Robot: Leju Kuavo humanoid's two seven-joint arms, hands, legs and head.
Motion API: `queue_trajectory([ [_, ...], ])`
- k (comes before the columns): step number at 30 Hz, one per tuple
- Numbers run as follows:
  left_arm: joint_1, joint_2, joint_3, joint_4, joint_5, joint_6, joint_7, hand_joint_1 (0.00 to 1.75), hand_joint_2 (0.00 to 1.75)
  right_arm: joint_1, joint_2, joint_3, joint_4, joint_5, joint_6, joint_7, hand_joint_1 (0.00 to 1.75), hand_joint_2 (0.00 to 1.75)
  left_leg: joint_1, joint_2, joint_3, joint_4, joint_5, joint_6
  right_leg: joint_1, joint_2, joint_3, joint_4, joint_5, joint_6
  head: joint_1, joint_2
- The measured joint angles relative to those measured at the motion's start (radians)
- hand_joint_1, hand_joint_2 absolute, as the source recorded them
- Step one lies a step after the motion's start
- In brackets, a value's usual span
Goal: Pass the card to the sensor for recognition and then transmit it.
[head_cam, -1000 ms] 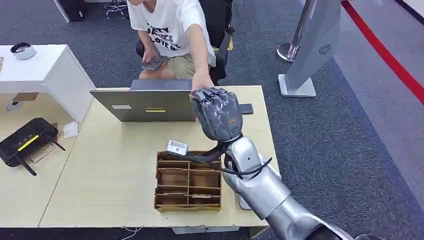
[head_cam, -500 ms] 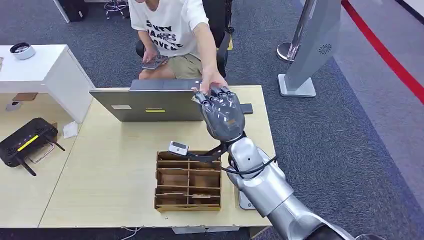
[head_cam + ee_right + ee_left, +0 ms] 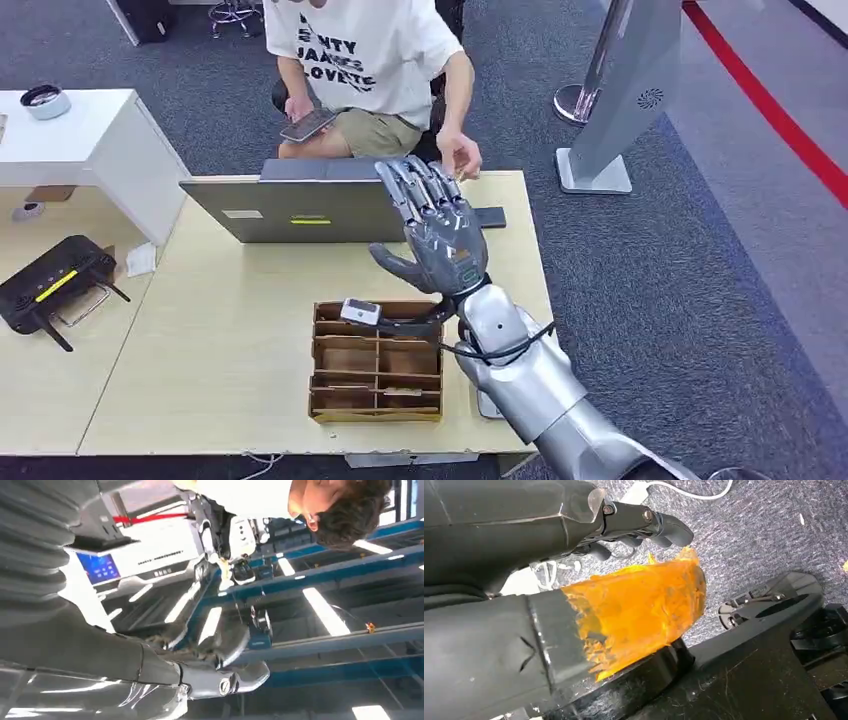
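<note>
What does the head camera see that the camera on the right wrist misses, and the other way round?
The head view alone shows the beige table, the grey laptop, the wooden divided tray, the black router and the person's hand just beyond the right hand, whose fingers are spread and hold nothing. The right wrist view alone looks upward at ceiling lights, blue beams and a white machine with a blue screen. Both show the right hand and the person in a white shirt.
</note>
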Motion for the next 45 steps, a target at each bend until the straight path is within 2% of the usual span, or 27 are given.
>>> queue_trajectory([
  [2, 0.001, 0.0, 0.0, 0.0, 0.007, 0.003, -0.002, 0.0, 0.0, 0.017, 0.005, -0.011, -0.017, -0.045, 0.0, -0.041, 0.0, 0.0, 0.0, 0.0, 0.0, 0.0, 0.0, 0.0, 0.0, 0.0, 0.0, 0.0, 0.0, 0.0, 0.0, 0.0],
  [5, 0.004, 0.0, 0.0, 0.0, 0.022, 0.009, -0.005, 0.0, 0.0, 0.054, 0.02, -0.026, -0.046, -0.187, 0.0, -0.116, 0.0, 0.0, 0.0, 0.0, 0.0, 0.0, 0.0, 0.0, 0.0, 0.0, 0.0, 0.0, 0.0, 0.0, 0.0, 0.0],
  [12, 0.013, 0.0, 0.0, 0.0, 0.029, 0.016, -0.011, 0.0, 0.0, 0.094, 0.03, -0.028, -0.089, -0.257, 0.0, -0.133, 0.0, 0.0, 0.0, 0.0, 0.0, 0.0, 0.0, 0.0, 0.0, 0.0, 0.0, 0.0, 0.0, 0.0, 0.0, 0.0],
  [14, 0.014, 0.0, 0.0, 0.0, 0.041, 0.021, -0.014, 0.0, 0.0, 0.104, 0.03, -0.024, -0.104, -0.369, 0.003, -0.154, 0.0, 0.0, 0.0, 0.0, 0.0, 0.0, 0.0, 0.0, 0.0, 0.0, 0.0, 0.0, 0.0, 0.0, 0.0, 0.0],
  [18, 0.024, 0.001, 0.003, 0.0, 0.074, 0.041, -0.032, 0.0, 0.0, 0.166, 0.028, 0.006, -0.195, -0.68, 0.036, -0.19, 0.0, 0.0, 0.0, 0.0, 0.0, 0.0, 0.0, 0.0, 0.0, 0.0, 0.0, 0.0, 0.0, 0.0, 0.0, 0.0],
  [19, 0.028, 0.001, 0.004, 0.0, 0.082, 0.047, -0.037, 0.0, 0.0, 0.187, 0.027, 0.014, -0.226, -0.749, 0.05, -0.203, 0.0, 1.75, 0.0, 0.0, 0.0, 0.0, -0.001, 0.0, 0.0, 0.0, -0.001, 0.0, 0.0, 0.0, 0.0, 0.0],
  [23, 0.044, 0.001, 0.022, 0.0, 0.109, 0.063, -0.055, 0.0, 0.0, 0.267, 0.011, 0.04, -0.34, -0.929, 0.107, -0.246, 0.0, 1.75, 0.0, 0.0, -0.001, 0.0, -0.001, 0.0, 0.0, 0.0, -0.001, 0.0, -0.002, 0.001, 0.0, 0.0],
  [26, 0.051, 0.002, 0.032, 0.0, 0.123, 0.07, -0.065, 0.0, 0.0, 0.32, -0.017, 0.058, -0.406, -0.985, 0.147, -0.266, 0.0, 1.75, 0.0, 0.0, -0.001, 0.0, -0.002, 0.0, 0.0, 0.0, -0.001, -0.001, -0.002, 0.001, 0.0, 0.0],
  [33, 0.057, 0.005, 0.053, 0.0, 0.137, 0.073, -0.074, 0.0, 0.0, 0.403, -0.065, 0.076, -0.464, -0.966, 0.146, -0.287, 0.0, 1.75, 0.0, 0.0, -0.002, 0.0, -0.002, 0.0, 0.0, -0.001, -0.001, -0.001, -0.002, 0.001, 0.0, 0.0],
  [40, 0.058, 0.006, 0.068, 0.0, 0.148, 0.077, -0.074, 0.0, 0.0, 0.448, -0.095, 0.085, -0.474, -0.836, 0.12, -0.286, 0.0, 1.75, 0.0, 0.0, -0.002, 0.0, -0.002, 0.0, 0.0, -0.001, -0.001, 0.0, -0.002, 0.001, 0.0, 0.0],
  [41, 0.058, 0.006, 0.071, 0.0, 0.149, 0.077, -0.074, 0.0, 0.0, 0.45, -0.1, 0.089, -0.473, -0.828, 0.117, -0.285, 0.05, 1.75, 0.0, 0.0, -0.002, 0.0, -0.002, 0.0, 0.0, -0.001, -0.001, 0.0, -0.002, 0.001, 0.0, 0.0],
  [43, 0.059, 0.006, 0.074, 0.0, 0.151, 0.078, -0.075, 0.0, 0.0, 0.455, -0.111, 0.095, -0.469, -0.817, 0.109, -0.282, 1.59, 1.75, 0.0, 0.0, -0.002, 0.0, -0.002, 0.0, 0.0, -0.001, -0.001, 0.0, -0.002, 0.001, 0.0, 0.0],
  [44, 0.059, 0.006, 0.077, 0.0, 0.151, 0.079, -0.076, 0.0, 0.0, 0.457, -0.115, 0.099, -0.467, -0.81, 0.104, -0.278, 1.75, 1.75, 0.0, 0.0, -0.002, 0.0, -0.002, 0.0, 0.0, -0.001, -0.001, 0.0, -0.002, 0.001, 0.0, 0.0],
  [45, 0.06, 0.006, 0.077, 0.0, 0.151, 0.079, -0.076, 0.0, 0.0, 0.458, -0.118, 0.101, -0.464, -0.803, 0.102, -0.275, 1.75, 1.75, 0.0, 0.0, -0.002, 0.0, -0.002, 0.0, 0.0, -0.001, -0.001, 0.0, -0.002, 0.001, 0.0, 0.0],
])
